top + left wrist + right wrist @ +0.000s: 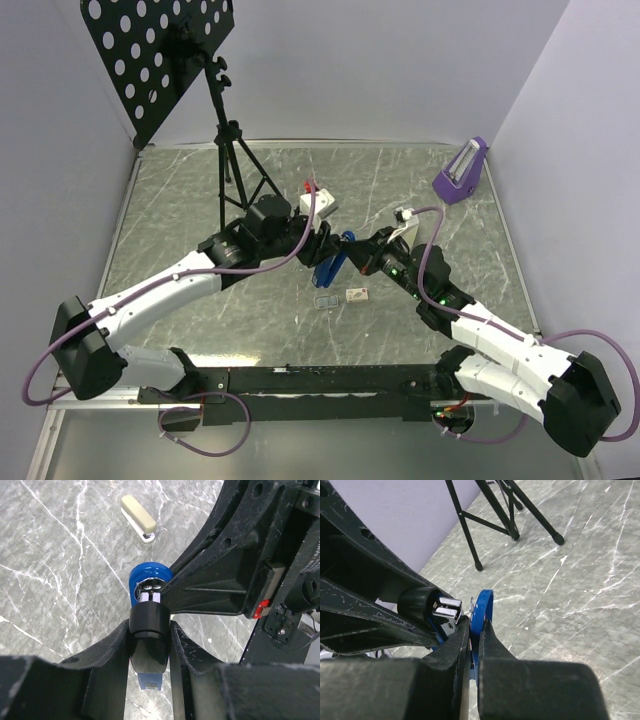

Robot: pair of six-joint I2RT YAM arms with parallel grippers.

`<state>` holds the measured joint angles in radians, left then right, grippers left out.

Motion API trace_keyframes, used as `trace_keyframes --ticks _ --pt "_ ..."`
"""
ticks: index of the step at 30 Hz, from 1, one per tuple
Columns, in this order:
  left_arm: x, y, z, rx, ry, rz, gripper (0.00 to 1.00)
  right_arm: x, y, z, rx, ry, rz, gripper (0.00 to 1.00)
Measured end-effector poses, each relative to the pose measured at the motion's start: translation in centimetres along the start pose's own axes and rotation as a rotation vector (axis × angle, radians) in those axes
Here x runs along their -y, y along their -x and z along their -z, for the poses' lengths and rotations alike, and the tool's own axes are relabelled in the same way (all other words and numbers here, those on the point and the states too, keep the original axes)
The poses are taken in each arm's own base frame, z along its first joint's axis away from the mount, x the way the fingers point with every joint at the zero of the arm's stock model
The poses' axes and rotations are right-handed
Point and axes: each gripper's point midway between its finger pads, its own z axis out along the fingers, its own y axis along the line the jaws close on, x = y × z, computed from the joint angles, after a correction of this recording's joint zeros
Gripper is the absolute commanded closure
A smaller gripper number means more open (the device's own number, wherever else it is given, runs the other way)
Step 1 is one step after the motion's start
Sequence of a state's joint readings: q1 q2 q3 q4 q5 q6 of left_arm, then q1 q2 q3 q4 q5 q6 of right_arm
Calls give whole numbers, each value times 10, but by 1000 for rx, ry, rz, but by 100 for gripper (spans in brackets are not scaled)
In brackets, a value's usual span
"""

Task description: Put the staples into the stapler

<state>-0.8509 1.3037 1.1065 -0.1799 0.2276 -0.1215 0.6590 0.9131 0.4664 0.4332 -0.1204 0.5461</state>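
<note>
Mid-counter, left jaws clamp the stiff stapler (330, 266) by its black body; right jaws pinch its blue lid. Staples box (358, 295) and grey tray (326, 301) lie toward the near edge: likely light, crushable; pinch the long sides.

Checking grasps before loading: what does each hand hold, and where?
Both hold the stapler: left hand around its body, right hand pinching its blue top.

No text, brand, number or sign can be read in any view. The staples box (358, 295) on the desk (200, 190) carries reddish print on its pale top face, but the print is too small to make out as characters.
</note>
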Motion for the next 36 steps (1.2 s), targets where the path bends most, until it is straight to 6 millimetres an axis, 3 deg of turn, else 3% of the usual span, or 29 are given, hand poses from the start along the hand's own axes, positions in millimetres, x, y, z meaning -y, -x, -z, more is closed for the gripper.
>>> trace_keyframes --ticks 5,15,24,31,36 --pt "3 0 10 53 22 3 99 -1 0 4 11 8 -39 100" --pt "14 9 68 316 40 50 99 28 29 39 177 -1 -267 100" --pt "5 -17 92 444 80 208 99 47 40 55 307 -27 -432 100" --pt "-5 -44 101 540 105 368 99 49 66 62 430 -10 -525 100" --pt "-12 -55 101 585 116 472 85 43 84 64 503 39 -577 100"
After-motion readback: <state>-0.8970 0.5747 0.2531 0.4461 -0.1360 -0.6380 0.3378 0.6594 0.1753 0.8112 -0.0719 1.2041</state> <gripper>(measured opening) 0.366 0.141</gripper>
